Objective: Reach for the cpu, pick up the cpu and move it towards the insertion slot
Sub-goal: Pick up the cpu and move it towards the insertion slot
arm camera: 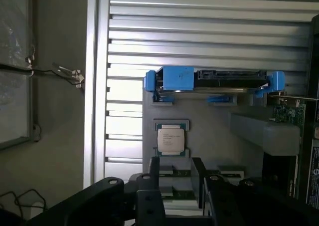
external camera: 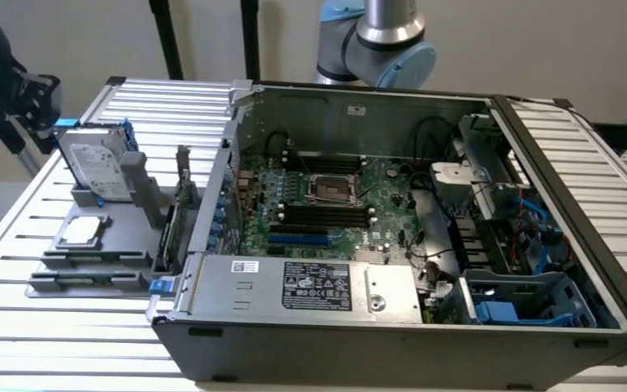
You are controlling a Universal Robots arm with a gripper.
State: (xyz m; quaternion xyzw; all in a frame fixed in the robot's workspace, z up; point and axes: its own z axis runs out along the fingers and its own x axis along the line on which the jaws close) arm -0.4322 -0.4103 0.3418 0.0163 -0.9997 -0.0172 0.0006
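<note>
Small flat square cpu (arm camera: 171, 139), silvery-white top, green edging. Lies flat on a grey holder (arm camera: 219, 136) just beside the upright hard drive (arm camera: 214, 81), with the insertion slot (external camera: 333, 189) well apart from the hard drive. Gripper (arm camera: 176, 178) spread apart, empty, touching nothing, near the cpu on its side away from the hard drive.

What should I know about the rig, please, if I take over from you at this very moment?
Gripper: open, empty, touching nothing.
Small flat square silvery-topped cpu: flat on the grey holder tray, beside the upright silver hard drive in its blue frame; the gripper faces it, apart.
Square metal-framed insertion slot: on the green motherboard inside the open case.
Done: nothing grasped.
Left: grasp, lift, carry to the slot.
</note>
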